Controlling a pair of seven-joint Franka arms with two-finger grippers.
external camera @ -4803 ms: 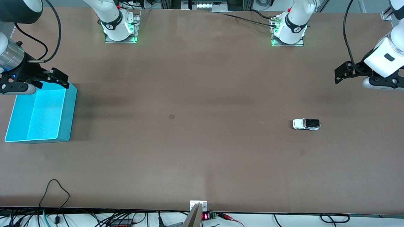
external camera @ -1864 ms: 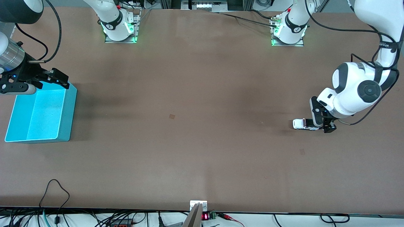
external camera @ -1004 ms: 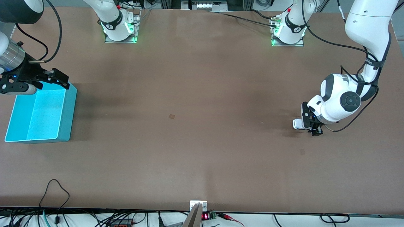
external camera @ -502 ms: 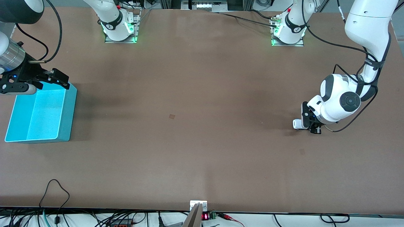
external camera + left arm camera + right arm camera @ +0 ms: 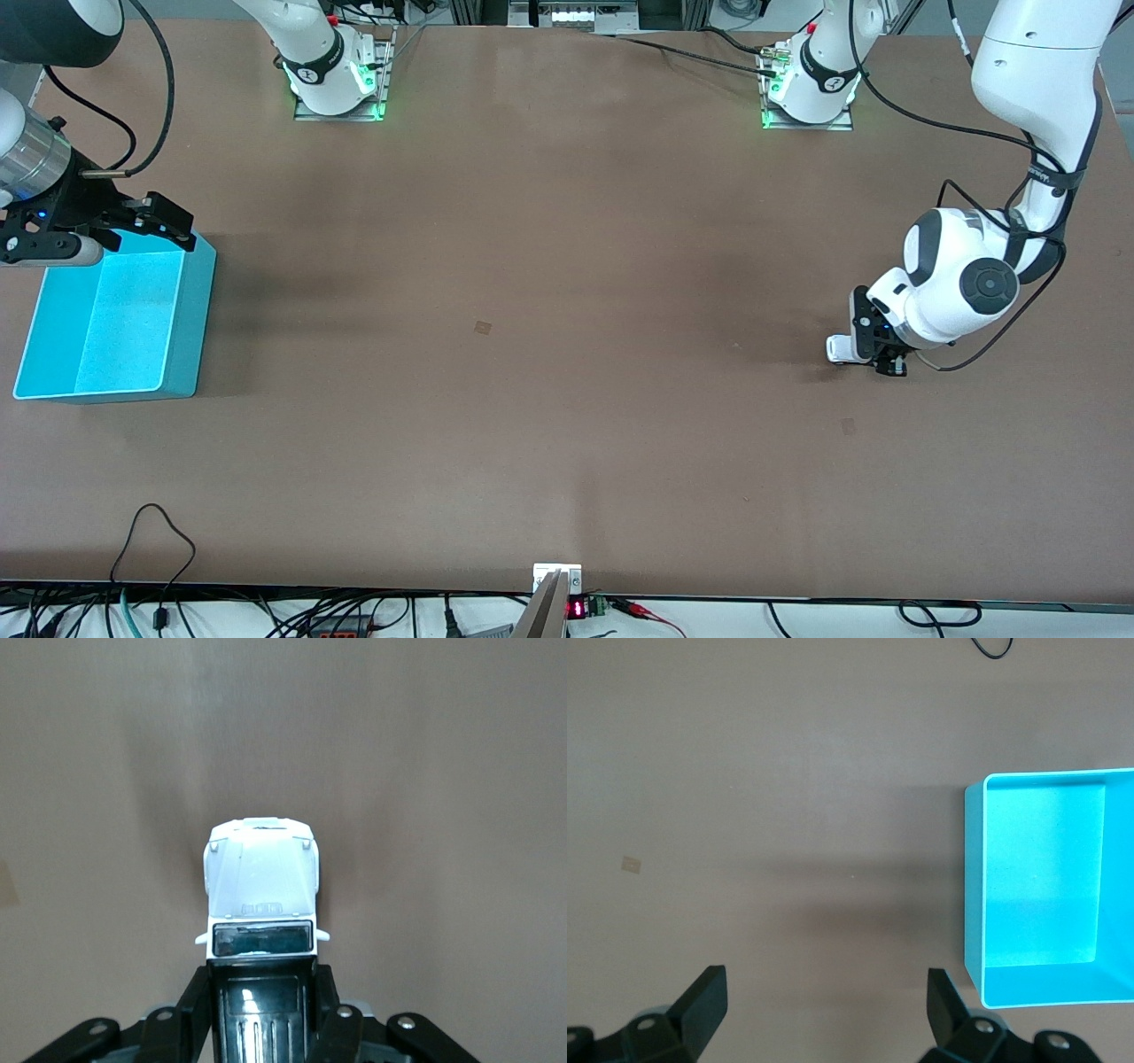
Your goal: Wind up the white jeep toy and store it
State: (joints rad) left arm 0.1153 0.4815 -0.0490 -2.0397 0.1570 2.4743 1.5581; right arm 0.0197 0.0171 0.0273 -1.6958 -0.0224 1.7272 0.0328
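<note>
The white jeep toy (image 5: 834, 348) stands on the brown table toward the left arm's end; only its white nose shows past the hand in the front view. In the left wrist view the jeep (image 5: 260, 886) has its white hood ahead and its black roof panel between the fingers (image 5: 193, 1014). My left gripper (image 5: 873, 354) (image 5: 262, 1010) is down at the table and shut on the jeep's rear sides. My right gripper (image 5: 151, 221) (image 5: 824, 1010) is open and empty, and waits over the turquoise bin's (image 5: 199, 301) (image 5: 973, 895) rim. The bin holds nothing.
The bin stands at the right arm's end of the table. A small tan patch (image 5: 482, 328) lies mid-table and another mark (image 5: 849, 426) lies nearer the front camera than the jeep. Cables run along the front edge (image 5: 159, 532).
My left arm came down from above the table's end and closed on the jeep. In the last half second it drew the jeep slightly toward the left arm's end. The right arm has not moved.
</note>
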